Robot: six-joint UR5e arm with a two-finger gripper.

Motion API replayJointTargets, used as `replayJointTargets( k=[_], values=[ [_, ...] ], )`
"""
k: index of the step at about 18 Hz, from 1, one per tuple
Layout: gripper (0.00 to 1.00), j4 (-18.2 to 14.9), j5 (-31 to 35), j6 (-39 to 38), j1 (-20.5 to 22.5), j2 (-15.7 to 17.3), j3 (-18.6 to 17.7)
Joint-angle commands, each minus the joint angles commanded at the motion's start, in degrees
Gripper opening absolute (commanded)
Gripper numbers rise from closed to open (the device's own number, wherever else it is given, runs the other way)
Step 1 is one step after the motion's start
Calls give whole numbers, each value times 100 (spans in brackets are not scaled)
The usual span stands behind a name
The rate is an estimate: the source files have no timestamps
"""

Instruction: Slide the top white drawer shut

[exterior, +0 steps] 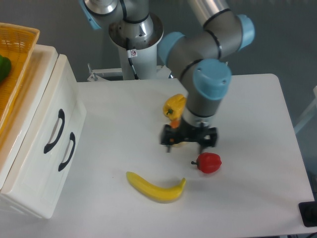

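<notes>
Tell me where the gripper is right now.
The gripper hangs over mid-table, just below the yellow pepper and up-left of the red pepper, well right of the white cabinet.

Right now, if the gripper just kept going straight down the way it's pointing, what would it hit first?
Most likely the orange pastry-like item, now mostly hidden beneath the gripper. The gripper points down at the table, with the red pepper just beside it. Depth is hard to judge from this single view.
</notes>
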Motion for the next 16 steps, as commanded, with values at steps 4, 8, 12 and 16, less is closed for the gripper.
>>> replayJointTargets(
  k=[4,8,12,16],
  values=[
    [100,9,18,1864,554,-176,80],
    [100,9,122,3395,994,-413,168],
    [100,105,509,3556,1065,-633,255],
    [100,123,510,3573,1249,-713,326]
  ],
)
